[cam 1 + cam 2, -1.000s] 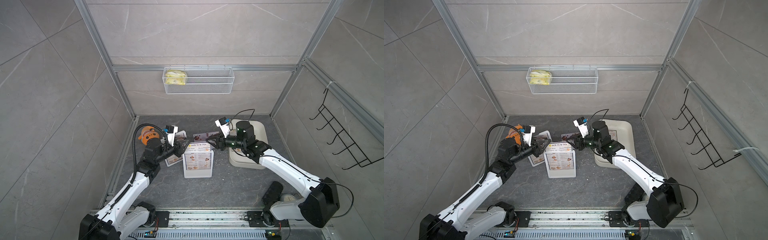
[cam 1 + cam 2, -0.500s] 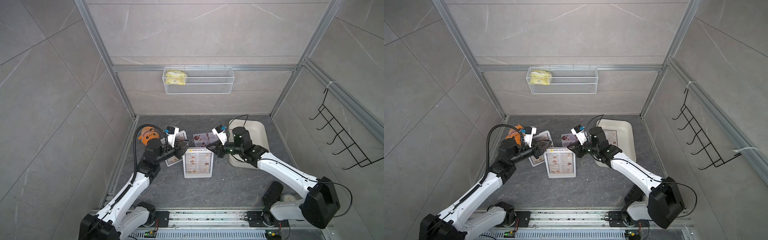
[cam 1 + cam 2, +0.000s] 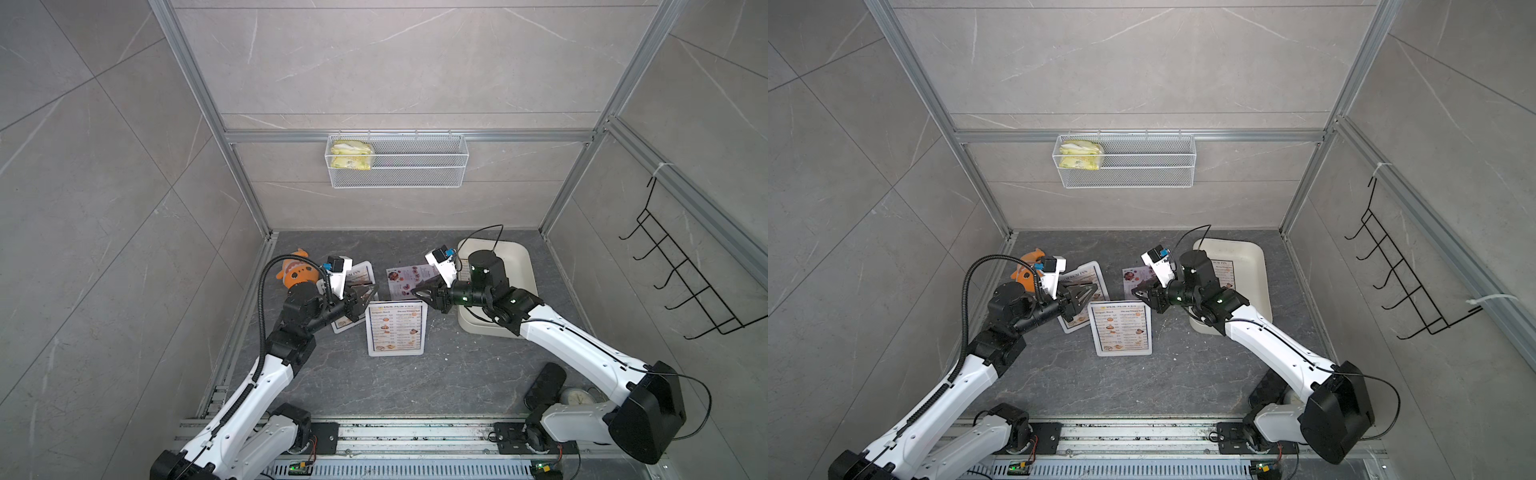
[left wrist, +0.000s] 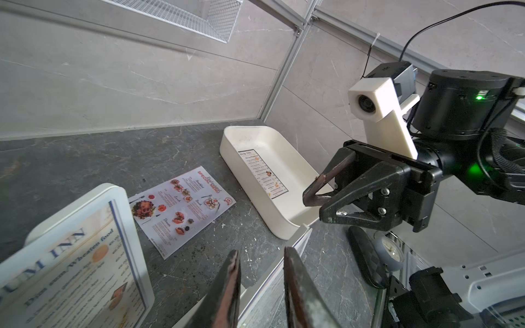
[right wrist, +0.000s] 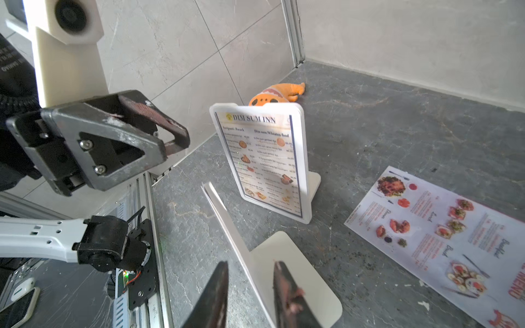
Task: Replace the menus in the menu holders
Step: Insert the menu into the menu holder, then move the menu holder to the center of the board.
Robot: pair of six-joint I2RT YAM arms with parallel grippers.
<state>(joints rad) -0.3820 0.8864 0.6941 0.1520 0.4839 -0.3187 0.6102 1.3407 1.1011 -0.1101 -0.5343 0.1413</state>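
The left gripper (image 4: pixel 260 252) and right gripper (image 5: pixel 250 264), both slightly parted and empty, hover at the top corners of the front menu holder (image 3: pixel 395 352), which stands with a DIM SUM INN menu (image 3: pixel 397 328) inside. Behind it stands a second holder (image 3: pixel 366 271). A SPECIAL MENU sheet (image 3: pixel 405 277) lies flat beside that one. Farther, the tray (image 3: pixel 521 266) contains another menu (image 3: pixel 1225 272).

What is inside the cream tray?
In the tray, one printed menu sheet lies flat; the rest of the floor that shows is bare. The right gripper covers part of one end, so what is there cannot be seen.
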